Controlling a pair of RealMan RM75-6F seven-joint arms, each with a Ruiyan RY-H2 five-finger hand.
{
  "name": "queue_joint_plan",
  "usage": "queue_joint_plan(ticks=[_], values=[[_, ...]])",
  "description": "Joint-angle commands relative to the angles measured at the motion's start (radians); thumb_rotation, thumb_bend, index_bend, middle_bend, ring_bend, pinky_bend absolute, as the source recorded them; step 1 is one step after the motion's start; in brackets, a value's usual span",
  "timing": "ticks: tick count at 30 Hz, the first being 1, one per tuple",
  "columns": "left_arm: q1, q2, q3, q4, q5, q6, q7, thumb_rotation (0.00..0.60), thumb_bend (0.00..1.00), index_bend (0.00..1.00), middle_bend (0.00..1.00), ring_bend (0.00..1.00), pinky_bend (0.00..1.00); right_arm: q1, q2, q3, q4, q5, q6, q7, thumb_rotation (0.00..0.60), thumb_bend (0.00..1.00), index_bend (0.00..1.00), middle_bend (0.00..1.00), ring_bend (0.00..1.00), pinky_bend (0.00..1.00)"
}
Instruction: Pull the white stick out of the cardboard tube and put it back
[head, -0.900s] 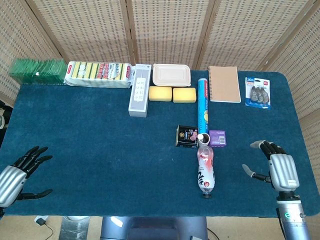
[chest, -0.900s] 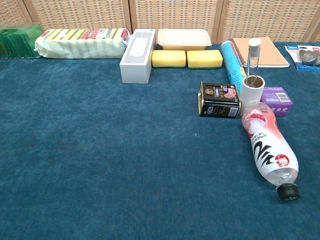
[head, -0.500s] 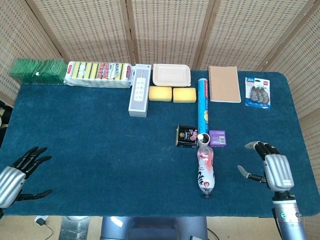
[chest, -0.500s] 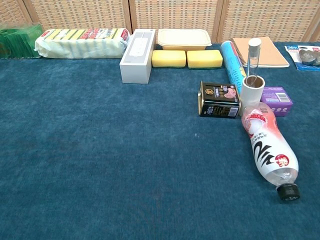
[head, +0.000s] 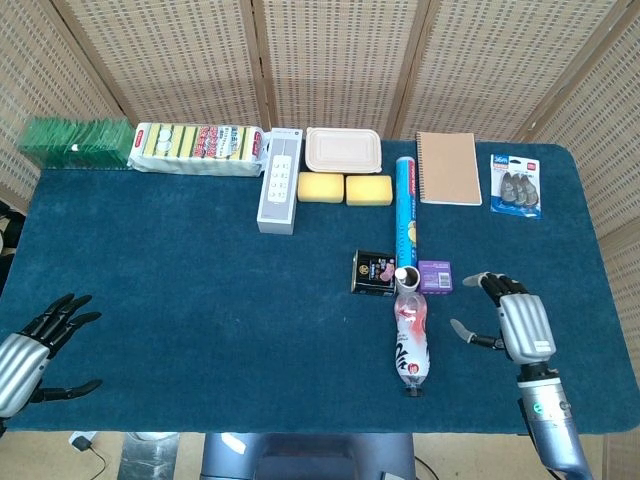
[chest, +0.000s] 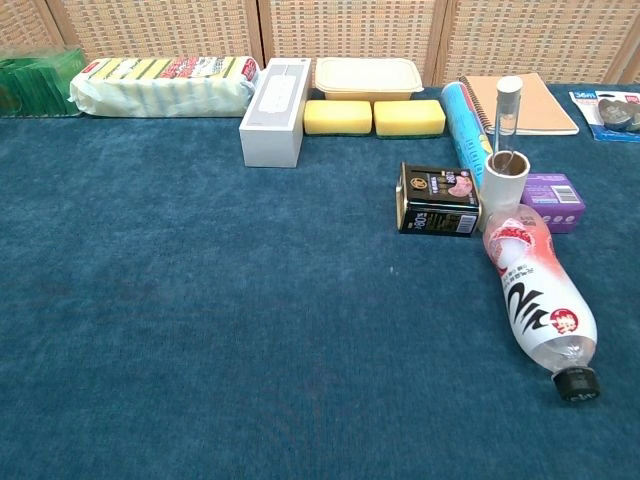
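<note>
So nothing of the task is done yet, as I read it: the thin white stick (chest: 507, 118) stands upright inside the short white cardboard tube (chest: 505, 178), its capped top rising well above the rim. The tube sits right of the table's centre, between the small black printed box (chest: 439, 200) at its 9 o'clock and the small purple box (chest: 553, 202) at its 3 o'clock, with the bottom of the clear plastic bottle with a red-and-white label (chest: 535, 297) lying just at its 6 o'clock. Pulling out and reinserting are both left.

My right hand (head: 512, 322) hovers over the blue cloth at about 4 o'clock from the tube, fingers spread and holding nothing, apart from the purple box. My left hand (head: 32, 350) sits far off near the table's left front edge, likewise splayed and empty.

For room, I judge the approach from the right tight low down: the purple box and the bottle crowd the tube's base, and the long blue cylinder (chest: 466, 118) runs off toward 12 o'clock behind it. Above the rim the stick stands free, so coming in high and lifting straight up looks cleanest. The open blue tablecloth (chest: 200, 300) to the left offers plenty of space; the right front edge is near my right hand.
</note>
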Motion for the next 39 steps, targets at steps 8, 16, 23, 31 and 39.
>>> queue_joint_plan(ticks=[8,16,23,31,39], values=[[-0.004,0.000,-0.002,-0.002,-0.007,-0.013,0.001,0.459,0.11,0.16,0.08,0.03,0.24,0.051,-0.060,0.049,0.040,0.057,-0.047,-0.048,0.435,0.27,0.32,0.35,0.32,0.36],[-0.007,-0.001,-0.003,-0.004,-0.011,-0.021,0.002,0.462,0.11,0.16,0.08,0.03,0.24,0.070,-0.085,0.057,0.056,0.085,-0.072,-0.065,0.433,0.27,0.32,0.36,0.32,0.36],[-0.006,0.000,-0.002,-0.005,-0.009,-0.019,0.004,0.465,0.11,0.16,0.08,0.03,0.24,0.096,-0.121,0.068,0.069,0.106,-0.092,-0.097,0.435,0.27,0.32,0.36,0.32,0.36],[-0.007,0.001,-0.002,-0.004,-0.008,-0.019,-0.001,0.463,0.11,0.16,0.08,0.03,0.24,0.112,-0.155,0.063,0.072,0.114,-0.101,-0.123,0.432,0.27,0.32,0.36,0.33,0.36],[-0.006,0.001,-0.001,-0.001,-0.006,-0.016,-0.005,0.462,0.11,0.16,0.08,0.03,0.24,0.128,-0.187,0.064,0.075,0.127,-0.109,-0.153,0.431,0.27,0.32,0.36,0.33,0.36]])
